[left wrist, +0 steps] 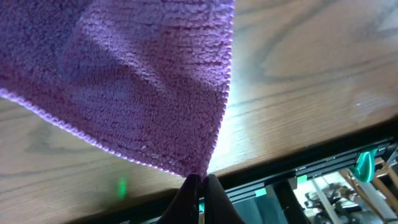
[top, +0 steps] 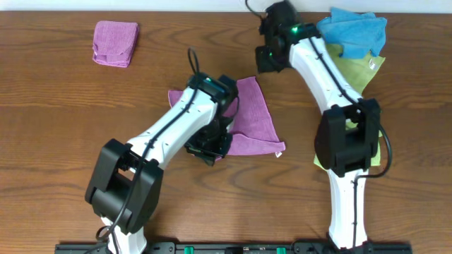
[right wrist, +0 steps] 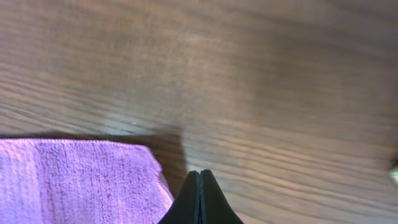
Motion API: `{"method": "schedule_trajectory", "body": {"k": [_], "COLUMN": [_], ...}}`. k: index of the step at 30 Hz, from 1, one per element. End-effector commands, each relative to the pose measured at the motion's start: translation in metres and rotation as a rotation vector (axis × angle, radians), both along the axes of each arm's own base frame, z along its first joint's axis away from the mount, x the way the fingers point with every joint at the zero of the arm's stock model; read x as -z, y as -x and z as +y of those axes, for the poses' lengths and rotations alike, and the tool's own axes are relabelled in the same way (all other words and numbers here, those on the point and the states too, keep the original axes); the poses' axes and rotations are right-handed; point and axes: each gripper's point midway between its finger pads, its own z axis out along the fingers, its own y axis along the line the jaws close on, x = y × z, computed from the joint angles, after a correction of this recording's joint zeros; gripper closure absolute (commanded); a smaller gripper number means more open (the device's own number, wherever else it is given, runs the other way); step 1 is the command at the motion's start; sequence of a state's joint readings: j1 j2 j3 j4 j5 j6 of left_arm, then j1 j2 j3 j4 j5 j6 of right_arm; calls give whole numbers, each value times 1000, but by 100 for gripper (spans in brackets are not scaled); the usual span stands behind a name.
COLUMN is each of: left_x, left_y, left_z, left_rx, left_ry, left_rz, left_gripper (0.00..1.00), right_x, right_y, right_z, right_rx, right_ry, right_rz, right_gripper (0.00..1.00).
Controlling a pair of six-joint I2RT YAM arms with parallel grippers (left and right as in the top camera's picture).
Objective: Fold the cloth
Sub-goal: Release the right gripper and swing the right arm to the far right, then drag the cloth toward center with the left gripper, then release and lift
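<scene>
Overhead: left arm slanted from near edge to mid-table, left gripper (left wrist: 200,186) pinched tight on a raised corner of purple-magenta square microfibre cloth (top: 254,116) at centre of brown wooden table (top: 56,106). Right arm stretched toward far edge, right gripper (right wrist: 200,183) clamped, empty.

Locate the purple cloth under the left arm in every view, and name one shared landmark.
Overhead: cloth lies centre, partly under the left arm.
Left wrist: cloth fills the upper left, corner pinched by the left hand.
Right wrist: cloth at lower left.
Shared landmark: the wooden table.
</scene>
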State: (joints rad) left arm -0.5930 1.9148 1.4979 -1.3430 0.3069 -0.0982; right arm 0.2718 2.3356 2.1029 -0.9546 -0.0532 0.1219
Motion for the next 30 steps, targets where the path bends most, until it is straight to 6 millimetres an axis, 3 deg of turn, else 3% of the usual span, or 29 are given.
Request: {"method": "schedule_trajectory", "body": {"k": [1,7,14,29,30], "left_x": [-2,12,34,28,24], "left_y": [5,15,33,58,58], "left_z": [-2,-5,4,25,26], "left_rx": [10,42,46,63,65], "left_ry": [-30,-61,-95,-168,-170], "left_rz": [-19,-29,14,93,88], "left_gripper": [94,94,94,93,85], "right_x": [-18,-55,-86,-87,-87], "right_y": [-15,-21,-24,-17,-16], "right_z": [-17,-53,-77,-77,-77], "right_rx": [18,69,98,78,74], "right_ry": [-5,-5,-2,9,12], "right_rz": [-34,-54,-85,-65,-62], "right_gripper": [99,99,99,99,99]}}
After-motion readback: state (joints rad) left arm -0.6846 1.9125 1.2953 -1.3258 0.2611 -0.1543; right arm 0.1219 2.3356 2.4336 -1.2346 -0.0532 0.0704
